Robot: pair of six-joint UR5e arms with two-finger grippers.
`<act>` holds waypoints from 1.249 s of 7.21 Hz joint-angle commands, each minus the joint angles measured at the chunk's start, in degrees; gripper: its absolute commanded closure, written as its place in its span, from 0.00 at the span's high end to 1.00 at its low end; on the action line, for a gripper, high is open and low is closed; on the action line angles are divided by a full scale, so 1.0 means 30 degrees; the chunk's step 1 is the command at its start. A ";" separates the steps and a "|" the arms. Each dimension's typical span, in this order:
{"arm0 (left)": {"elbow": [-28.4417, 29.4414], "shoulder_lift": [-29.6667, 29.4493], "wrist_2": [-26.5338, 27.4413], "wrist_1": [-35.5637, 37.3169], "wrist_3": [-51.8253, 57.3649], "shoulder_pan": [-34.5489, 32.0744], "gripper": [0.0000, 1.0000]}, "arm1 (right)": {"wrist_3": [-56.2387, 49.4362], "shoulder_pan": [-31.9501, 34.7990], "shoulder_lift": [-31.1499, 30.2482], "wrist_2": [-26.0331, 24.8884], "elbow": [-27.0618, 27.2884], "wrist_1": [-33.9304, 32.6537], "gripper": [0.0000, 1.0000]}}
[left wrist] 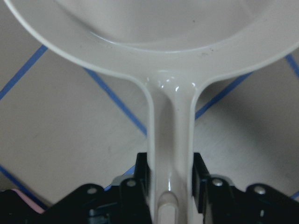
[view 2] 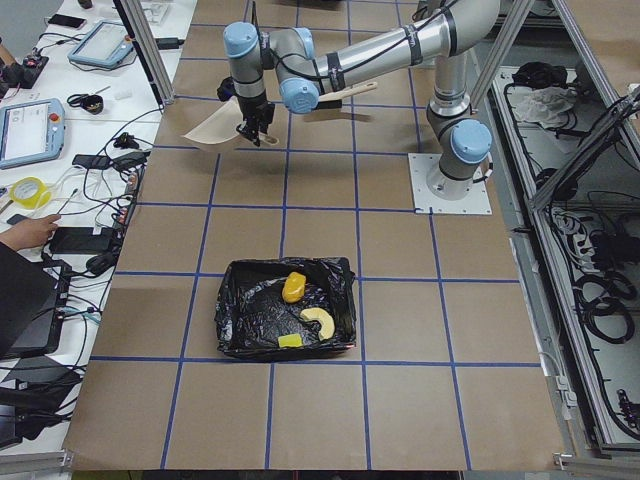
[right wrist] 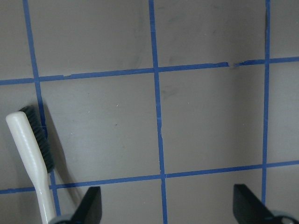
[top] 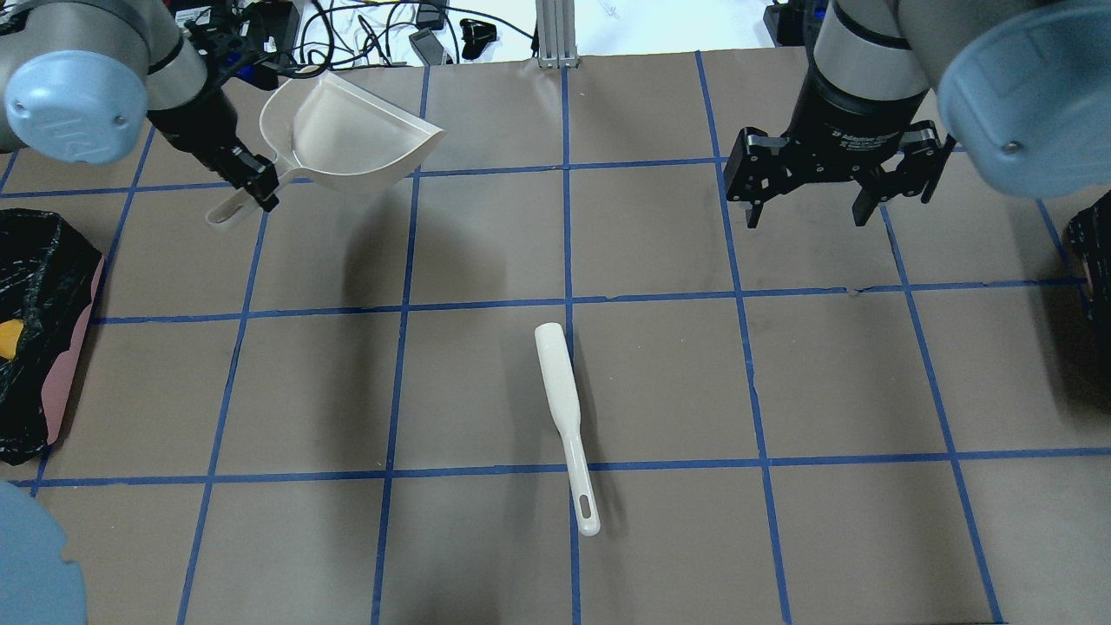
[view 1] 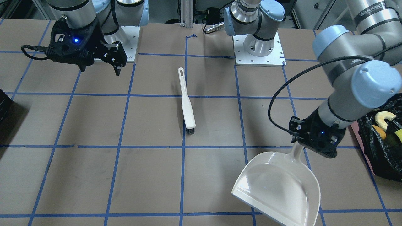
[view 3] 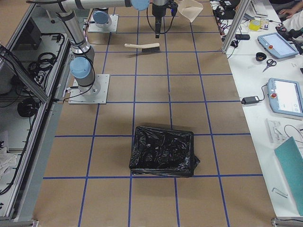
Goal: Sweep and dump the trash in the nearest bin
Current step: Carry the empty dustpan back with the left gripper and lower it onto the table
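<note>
Left gripper: clamped on the dustpan's handle at the far left of the table.
Dustpan: white, raised off the surface (its shadow lies on the paper below), with its mouth turned toward the far edge.
Right gripper: jaws spread wide, pointing down over the far right squares.
Brush: white, lying flat near the middle across a tape line, its hanging hole toward the near edge and well apart from both grippers.
Bin: at the left edge, pink wall, crinkly black liner.
Orange piece: inside the bin, cut off by the frame.
Table: brown paper, blue tape grid.
Dark shape: right edge, mostly out of frame.
</note>
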 commanded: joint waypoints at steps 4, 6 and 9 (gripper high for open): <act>0.0093 -0.1469 -0.1032 0.1503 -0.9057 -0.4163 0.00 | -0.2412 -0.1286 -0.0142 0.0316 0.0032 -0.1288 1.00; -0.0053 -0.1880 -0.1153 0.1564 -0.9775 -0.6098 0.00 | -0.2535 -0.1550 -0.0112 0.1189 0.0091 -0.1412 1.00; -0.0754 -0.3021 -0.1095 0.2261 -1.1935 -0.8387 0.00 | -0.2565 -0.1551 -0.0083 0.1166 0.0091 -0.2203 1.00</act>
